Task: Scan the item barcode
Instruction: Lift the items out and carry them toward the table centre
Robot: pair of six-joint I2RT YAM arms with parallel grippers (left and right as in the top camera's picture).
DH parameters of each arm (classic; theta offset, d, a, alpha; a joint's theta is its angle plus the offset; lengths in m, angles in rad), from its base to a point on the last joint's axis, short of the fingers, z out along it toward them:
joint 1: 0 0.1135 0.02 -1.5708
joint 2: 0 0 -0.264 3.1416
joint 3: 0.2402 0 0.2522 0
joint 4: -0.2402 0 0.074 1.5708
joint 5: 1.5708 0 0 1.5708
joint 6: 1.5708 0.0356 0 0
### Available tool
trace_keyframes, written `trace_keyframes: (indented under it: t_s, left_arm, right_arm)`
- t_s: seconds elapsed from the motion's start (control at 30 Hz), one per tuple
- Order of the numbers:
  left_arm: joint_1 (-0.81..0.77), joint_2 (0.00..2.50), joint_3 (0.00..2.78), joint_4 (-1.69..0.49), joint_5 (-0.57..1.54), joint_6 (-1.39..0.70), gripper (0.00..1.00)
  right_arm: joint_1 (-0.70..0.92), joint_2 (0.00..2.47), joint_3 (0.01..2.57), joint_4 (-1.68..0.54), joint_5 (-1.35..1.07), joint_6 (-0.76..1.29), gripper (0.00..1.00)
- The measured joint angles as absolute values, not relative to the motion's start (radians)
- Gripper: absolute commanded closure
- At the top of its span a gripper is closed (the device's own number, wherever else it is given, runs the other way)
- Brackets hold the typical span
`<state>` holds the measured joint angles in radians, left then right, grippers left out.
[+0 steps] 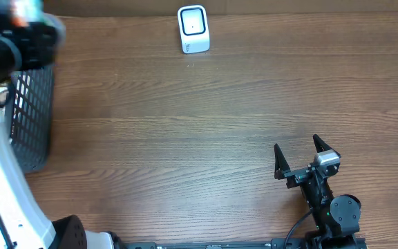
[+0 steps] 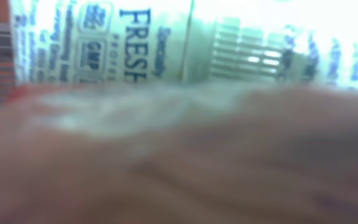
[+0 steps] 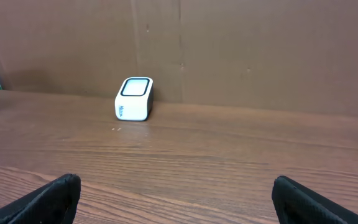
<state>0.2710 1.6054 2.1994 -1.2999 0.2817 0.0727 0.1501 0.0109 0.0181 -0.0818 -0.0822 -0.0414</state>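
Observation:
The item (image 2: 166, 43) fills the left wrist view: a blurred package with a white printed label and a barcode (image 2: 253, 53) at its upper right. Its reddish-brown body lies right against the lens and hides the left fingers. Overhead, my left gripper (image 1: 23, 38) is a dark blur at the far left, above the basket; its jaws cannot be made out. The white scanner (image 1: 193, 29) stands at the table's back edge, its window facing up. It shows again as the scanner (image 3: 133, 98) in the right wrist view. My right gripper (image 1: 301, 158) rests wide open at the front right, holding nothing.
A black mesh basket (image 1: 30, 117) stands at the left edge under the left arm. The white left arm (image 1: 5, 200) runs up the left side. A brown cardboard wall (image 3: 229, 50) closes off the back of the wooden table (image 1: 185, 138).

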Motion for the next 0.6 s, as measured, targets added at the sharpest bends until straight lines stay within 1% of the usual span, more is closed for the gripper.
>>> trace_keyframes:
  t_s: [0.13,0.33,0.47,0.6]
  left_arm:
    - [0.133,1.604,2.176,-1.339,0.282,0.074,0.44]
    - [-0.062,1.604,2.062,-1.343,0.284,0.077,0.43]
    - [-0.197,1.604,1.923,-1.289,0.285,0.077,0.43]
    - [-0.315,1.606,1.766,-1.182,0.284,0.071,0.42]
  right_arm:
    - [0.15,0.011,0.018,-0.082,-0.082,-0.041,0.0]
    - [0.15,0.011,0.018,-0.083,-0.082,-0.041,0.0]
    - [0.15,0.011,0.018,-0.081,-0.082,-0.042,0.0]
    - [0.15,0.011,0.018,-0.082,-0.082,-0.041,0.0]
